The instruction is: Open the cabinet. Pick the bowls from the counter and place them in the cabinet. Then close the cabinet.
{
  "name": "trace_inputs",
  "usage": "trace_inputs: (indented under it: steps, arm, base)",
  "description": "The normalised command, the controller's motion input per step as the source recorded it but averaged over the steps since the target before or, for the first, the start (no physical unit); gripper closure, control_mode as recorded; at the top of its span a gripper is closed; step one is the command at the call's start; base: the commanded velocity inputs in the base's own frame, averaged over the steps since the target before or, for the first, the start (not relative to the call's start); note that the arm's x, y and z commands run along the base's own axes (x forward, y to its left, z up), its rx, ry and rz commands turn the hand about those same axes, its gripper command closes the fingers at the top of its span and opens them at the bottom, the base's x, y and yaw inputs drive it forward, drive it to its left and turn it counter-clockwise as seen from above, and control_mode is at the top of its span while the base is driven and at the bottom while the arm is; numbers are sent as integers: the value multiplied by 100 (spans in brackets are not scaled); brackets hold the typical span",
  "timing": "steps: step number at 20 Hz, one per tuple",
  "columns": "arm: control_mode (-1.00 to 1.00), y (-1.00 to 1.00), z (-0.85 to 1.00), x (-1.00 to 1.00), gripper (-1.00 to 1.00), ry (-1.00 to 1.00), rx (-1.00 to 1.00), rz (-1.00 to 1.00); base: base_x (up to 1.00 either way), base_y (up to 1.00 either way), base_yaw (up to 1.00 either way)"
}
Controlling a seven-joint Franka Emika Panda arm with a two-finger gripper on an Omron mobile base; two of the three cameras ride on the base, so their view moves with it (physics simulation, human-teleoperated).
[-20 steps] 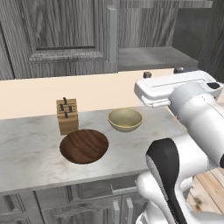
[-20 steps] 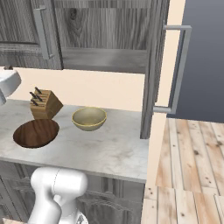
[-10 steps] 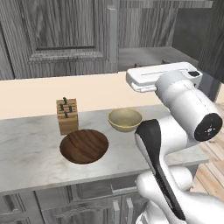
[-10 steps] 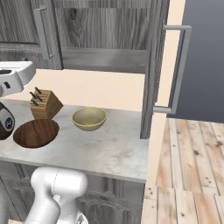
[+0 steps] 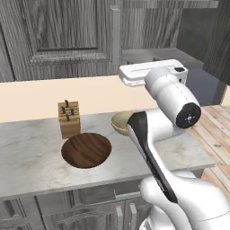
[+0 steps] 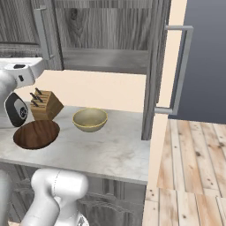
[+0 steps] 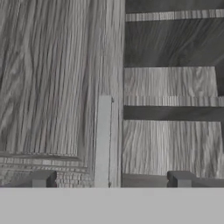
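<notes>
Now my gripper (image 7: 110,179) is spread wide and holds nothing, facing the cabinet (image 7: 57,78). Its left door's vertical bar handle (image 7: 103,140) stands between my fingertips (image 7: 42,178), just ahead. The right door (image 6: 154,66) is already open.

Wooden bowl (image 5: 86,150) at bench (image 5: 31,166) front, knife block (image 5: 68,119) just behind; tan bowl (image 6: 90,119) to its right; cabinet (image 5: 67,36) above, right door (image 6: 155,70) open.

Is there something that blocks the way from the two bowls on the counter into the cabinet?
Partly. The cabinet's right door stands open, so the shelf is reachable there. The left door remains shut above the wooden bowl; the beige bowl sits below the opening.
</notes>
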Motion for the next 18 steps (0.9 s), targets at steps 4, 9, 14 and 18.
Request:
trace_inputs:
  steps: [4, 9, 14, 18]
  arm:
    - [-100, 21, -10, 53, -100, 0, 0, 0]
    - [-100, 7, -1, 56, -100, 0, 0, 0]
    - [-100, 9, 0, 56, -100, 0, 0, 0]
    - [-100, 17, -3, 53, -100, 0, 0, 0]
  base:
    - [0, 0, 0]
    - [0, 0, 0]
    - [0, 0, 0]
    - [0, 0, 0]
